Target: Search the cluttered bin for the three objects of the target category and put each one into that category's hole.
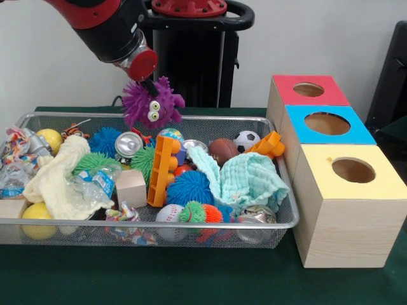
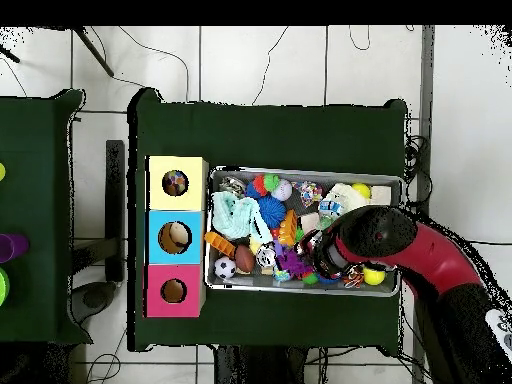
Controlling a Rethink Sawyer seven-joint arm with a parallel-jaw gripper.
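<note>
The wire mesh bin [image 1: 82, 222] holds mixed toys and cloths. My gripper [image 1: 151, 90] hangs over the bin's far rim, shut on a purple spiky toy with eyes [image 1: 152, 105], which is lifted clear of the clutter. A cream knitted cloth [image 1: 60, 178] lies at the left. A dotted white cloth [image 1: 130, 225] lies at the front, partly buried. A mint green cloth [image 1: 251, 181] lies at the right. The yellow-topped box's hole [image 1: 353, 170] is nearest the camera on the right. From overhead, the gripper [image 2: 312, 258] is over the bin [image 2: 300, 170], beside the purple toy [image 2: 290, 262].
Blue-topped [image 1: 327, 124] and red-topped [image 1: 309, 89] boxes stand behind the yellow one. The bin also holds spiky rubber balls [image 1: 189, 187], an orange plastic block [image 1: 162, 170], small sports balls, a wooden cube [image 1: 131, 187], a crushed bottle and yellow balls. The robot pedestal [image 1: 191, 57] stands behind.
</note>
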